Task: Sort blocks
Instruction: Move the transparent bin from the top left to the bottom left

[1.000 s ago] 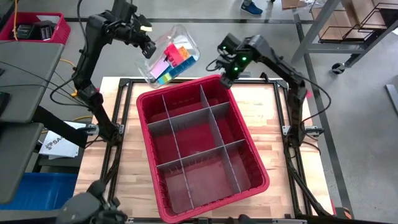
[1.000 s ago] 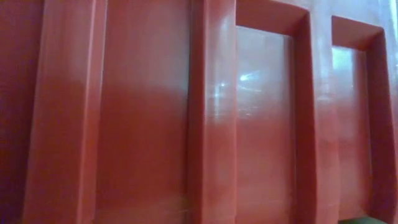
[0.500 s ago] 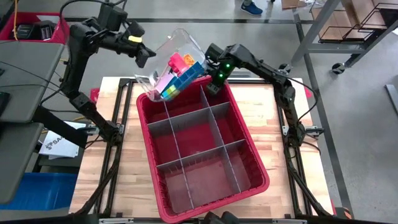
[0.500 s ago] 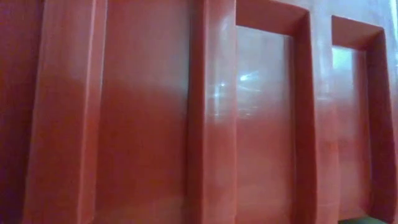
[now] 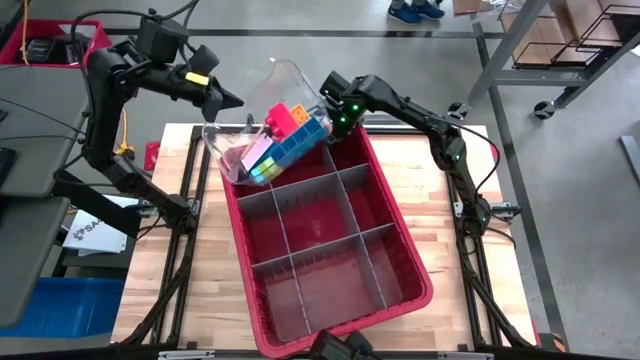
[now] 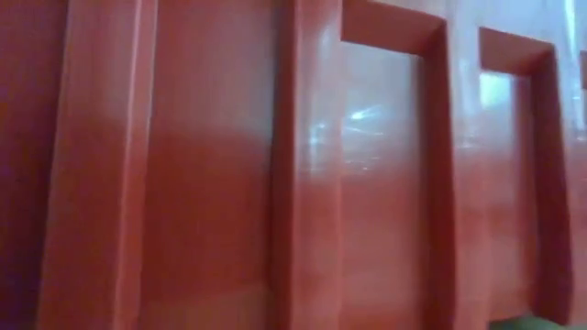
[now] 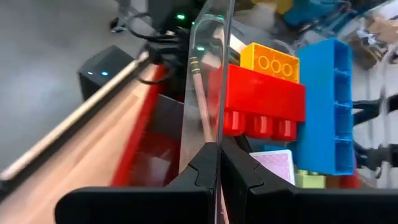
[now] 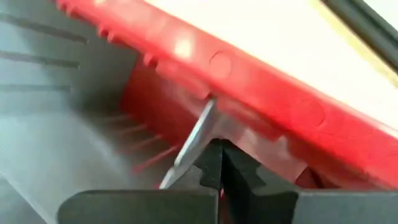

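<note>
A clear plastic container [image 5: 262, 135] hangs tilted over the far left corner of the red bin [image 5: 400, 250]. Inside it lie the blocks: red [image 5: 283, 118], blue [image 5: 303, 142], pink [image 5: 258, 152] and yellow-green [image 5: 263, 172]. My left gripper [image 5: 226, 101] is shut on the container's left side. My right gripper [image 5: 335, 122] is shut and empty. The left wrist view shows the red block [image 7: 264, 99], an orange one [image 7: 270, 62] and the blue one [image 7: 323, 112] behind the clear wall. My left gripper pinches the container's thin clear wall [image 7: 217, 134] edge-on between its two fingers, coming from the table's left and slanting down. The container is lifted clear and tilted. My right gripper holds its shut fingers low, slanting down from the far right, just inside the bin's far rim [image 8: 249, 81].
Grey dividers [image 5: 340, 215] split the red bin into several compartments. The low view is filled by the bin's red outer wall [image 6: 220, 183]. Bare wooden table [image 5: 480, 220] lies right of the bin, with a dark frame rail [image 5: 200, 215] on the left.
My left gripper has carried the container toward the table's left and near side, from beyond the bin's far rim to over its far left corner. The container has tipped more. The blocks have slid toward its lower end.
</note>
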Available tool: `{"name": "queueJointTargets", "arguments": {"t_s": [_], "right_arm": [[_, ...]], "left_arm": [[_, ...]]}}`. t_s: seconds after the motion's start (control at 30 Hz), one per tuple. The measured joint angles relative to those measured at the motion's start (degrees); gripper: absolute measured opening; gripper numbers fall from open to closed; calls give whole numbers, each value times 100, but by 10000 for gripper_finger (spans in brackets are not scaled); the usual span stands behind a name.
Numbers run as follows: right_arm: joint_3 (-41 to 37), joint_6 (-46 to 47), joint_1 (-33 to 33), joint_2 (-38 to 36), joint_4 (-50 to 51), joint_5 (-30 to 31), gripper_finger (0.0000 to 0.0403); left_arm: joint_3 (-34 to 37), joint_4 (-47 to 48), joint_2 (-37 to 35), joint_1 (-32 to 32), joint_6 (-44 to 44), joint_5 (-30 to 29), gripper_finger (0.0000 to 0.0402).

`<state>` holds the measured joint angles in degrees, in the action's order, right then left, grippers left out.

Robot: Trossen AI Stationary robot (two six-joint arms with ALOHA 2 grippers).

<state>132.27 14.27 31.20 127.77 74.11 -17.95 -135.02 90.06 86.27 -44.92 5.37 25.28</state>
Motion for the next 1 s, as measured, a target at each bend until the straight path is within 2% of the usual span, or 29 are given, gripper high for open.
{"name": "queueJointTargets", "arguments": {"t_s": [0.13, 0.27, 0.63, 0.77, 0.83, 0.9, 1.0], "right_arm": [[2, 451, -8, -5, -337, 68, 0], [0, 1043, 76, -5, -548, 427, 0], [-2, 1910, 817, -5, -1324, 541, 0], [-2, 2275, 957, -5, -1719, 338, 0], [-2, 2320, 981, -5, -1918, 8, 0], [0, 2182, 991, -64, -1841, -424, 0], [0, 1736, 886, -286, -1473, -680, 0]], "left_arm": [[0, -3, -35, 219, 162, 33, 0], [2, 0, -40, 385, 192, 5, 0], [3, -2, -161, 539, 78, -28, 0], [4, -4, -202, 539, 57, -38, 0], [4, -4, -234, 539, 54, -36, 0], [4, -2, -268, 562, 52, 31, 0], [4, -4, -305, 641, 54, 373, 0]]}}
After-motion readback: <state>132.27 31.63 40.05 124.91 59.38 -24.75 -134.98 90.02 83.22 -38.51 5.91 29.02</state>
